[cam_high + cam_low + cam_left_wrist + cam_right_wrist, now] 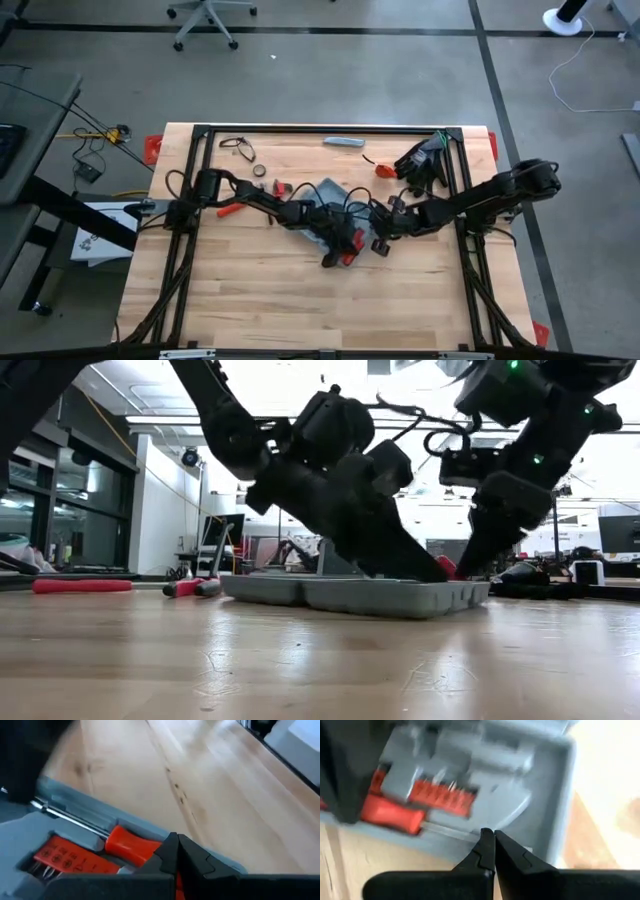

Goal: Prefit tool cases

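The blue-grey tool case [325,195] lies open and flat on the table's middle, its moulded tray [350,596] facing up. A red-handled screwdriver [132,845] and a red bit holder [440,795] sit in its slots. My left gripper [176,842] reaches in from the table's left, slanting down, shut, its tips at the screwdriver's red handle. My right gripper [490,837] comes from the right, shut, its tips just over the tray by the screwdriver's shaft [445,831]. In the low view both grippers come down at the tray's right end [455,585]. My left gripper has its shut fingertips [170,851] at the near end of the screwdriver's red handle [145,851], slanting down from the table's left. The screwdriver lies in its slot in the case. Whether the tips press on the handle or stand just above it, I cannot tell. My right gripper points its shut fingertips [485,845] steeply down at the tray's edge [517,822]. Whether they touch the tray, I cannot tell.
Black gloves [425,160] lie at the far right, an orange-red piece [385,171] beside them. A slim grey bar [343,142] lies at the far edge. Red-handled tools [230,210] and small parts [280,188] lie left of the case. The near half of the table [300,310] is bare wood.
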Available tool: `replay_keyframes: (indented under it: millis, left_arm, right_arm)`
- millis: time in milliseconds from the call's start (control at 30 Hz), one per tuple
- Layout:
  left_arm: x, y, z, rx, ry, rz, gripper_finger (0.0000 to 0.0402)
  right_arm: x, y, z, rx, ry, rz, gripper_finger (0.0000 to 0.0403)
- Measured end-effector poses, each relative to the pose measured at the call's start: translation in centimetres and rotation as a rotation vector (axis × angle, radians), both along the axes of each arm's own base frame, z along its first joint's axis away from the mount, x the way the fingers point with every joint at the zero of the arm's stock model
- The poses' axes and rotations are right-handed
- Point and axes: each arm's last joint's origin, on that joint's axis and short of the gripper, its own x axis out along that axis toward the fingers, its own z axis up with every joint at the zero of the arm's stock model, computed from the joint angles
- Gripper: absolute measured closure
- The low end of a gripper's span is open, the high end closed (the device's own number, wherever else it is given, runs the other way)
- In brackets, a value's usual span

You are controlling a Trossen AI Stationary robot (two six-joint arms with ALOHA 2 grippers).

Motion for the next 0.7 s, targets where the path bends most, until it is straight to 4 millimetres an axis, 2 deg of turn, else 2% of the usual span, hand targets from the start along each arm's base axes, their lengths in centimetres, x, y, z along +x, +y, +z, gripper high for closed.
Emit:
replay_keyframes:
  millis: [200, 300, 400, 533, 700]
  left_arm:
    - [-0.5, -0.8, 3.1, 0.052, -0.03, -0.02, 0.0401]
    - [-1.1, -1.0, 3.5, 0.083, 0.025, 0.005, 0.0401]
    - [-1.9, -1.5, 3.6, 0.174, 0.119, 0.052, 0.0401]
    - [-3.4, -2.1, 2.3, 0.302, 0.303, 0.132, 0.0401]
    - [-4.3, -3.7, 1.9, 0.337, 0.323, 0.157, 0.0401]
  right_arm:
    - [0.0, -0.4, 0.8, -0.041, -0.039, -0.012, 0.0403]
    - [0.0, -0.7, 0.7, -0.049, -0.025, -0.012, 0.0403]
    - [0.0, -1.0, 0.6, -0.052, -0.012, -0.013, 0.0403]
    - [0.0, -1.5, 0.6, -0.062, -0.003, -0.014, 0.0403]
    - [0.0, -2.3, 0.5, -0.06, 0.002, -0.019, 0.0403]
